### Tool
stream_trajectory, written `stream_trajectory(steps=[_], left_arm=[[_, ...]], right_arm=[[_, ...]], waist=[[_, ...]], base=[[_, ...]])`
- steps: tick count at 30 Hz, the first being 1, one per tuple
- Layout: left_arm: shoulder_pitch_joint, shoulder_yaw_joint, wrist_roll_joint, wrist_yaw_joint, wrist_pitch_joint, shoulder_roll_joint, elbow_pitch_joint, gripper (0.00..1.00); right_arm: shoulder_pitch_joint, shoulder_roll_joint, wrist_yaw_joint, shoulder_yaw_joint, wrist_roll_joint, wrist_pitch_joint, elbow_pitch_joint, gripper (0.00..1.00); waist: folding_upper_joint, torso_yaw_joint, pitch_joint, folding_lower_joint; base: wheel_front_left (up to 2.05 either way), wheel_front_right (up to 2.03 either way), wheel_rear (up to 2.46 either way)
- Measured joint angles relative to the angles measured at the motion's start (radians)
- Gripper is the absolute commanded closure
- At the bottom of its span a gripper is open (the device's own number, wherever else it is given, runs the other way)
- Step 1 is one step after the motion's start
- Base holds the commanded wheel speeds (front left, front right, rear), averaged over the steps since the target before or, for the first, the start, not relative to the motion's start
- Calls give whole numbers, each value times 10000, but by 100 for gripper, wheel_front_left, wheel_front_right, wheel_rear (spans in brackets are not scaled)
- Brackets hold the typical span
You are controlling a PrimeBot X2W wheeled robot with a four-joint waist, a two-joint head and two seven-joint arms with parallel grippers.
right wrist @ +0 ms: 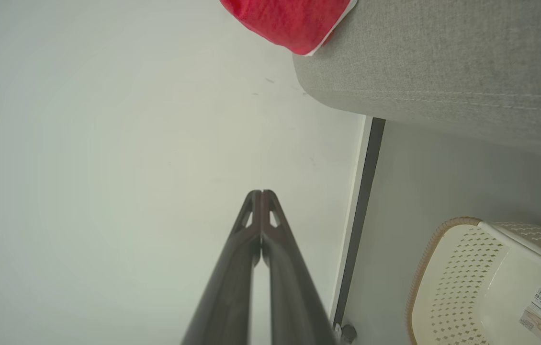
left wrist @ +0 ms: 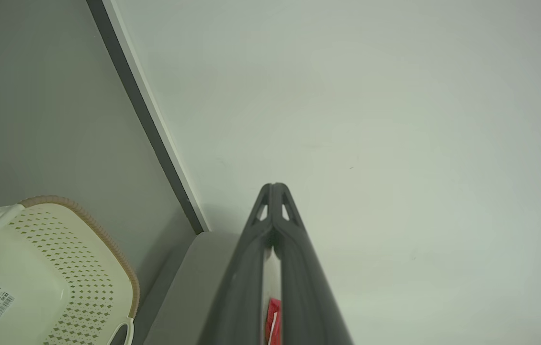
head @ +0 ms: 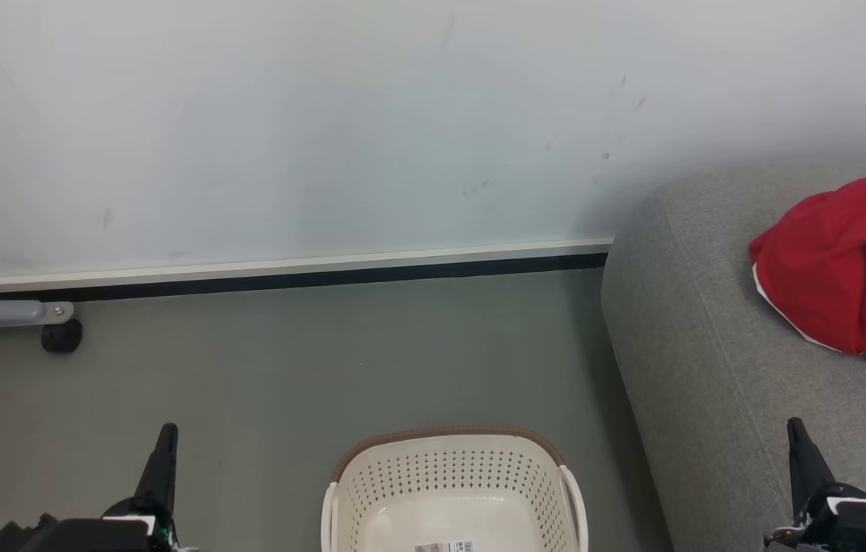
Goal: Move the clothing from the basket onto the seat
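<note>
Left tool, right tool — closed, aimed forward.

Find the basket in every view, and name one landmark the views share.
Head view: the basket is at bottom centre, cut off by the lower edge.
Left wrist view: the basket is at lower left.
Right wrist view: the basket is at lower right.
Shared landmark: the dark skirting strip, running past the basket in each view.
</note>
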Motion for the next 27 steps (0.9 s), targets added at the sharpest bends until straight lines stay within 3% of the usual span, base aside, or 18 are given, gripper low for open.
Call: stream_trajectory(steps=[5, 27], left_arm=[[-180, 29, -472, -84, 127, -40, 123, 100], [-180, 31, -481, -84, 127, -46, 138, 100]], right_arm=[[-128, 58, 96, -165, 447, 130, 67, 100], [-128, 63, 113, -169, 447, 130, 73, 100]], waist=[[0, 21, 2, 0], [0, 21, 1, 0]], base=[[0, 0, 0], [0, 0, 0]])
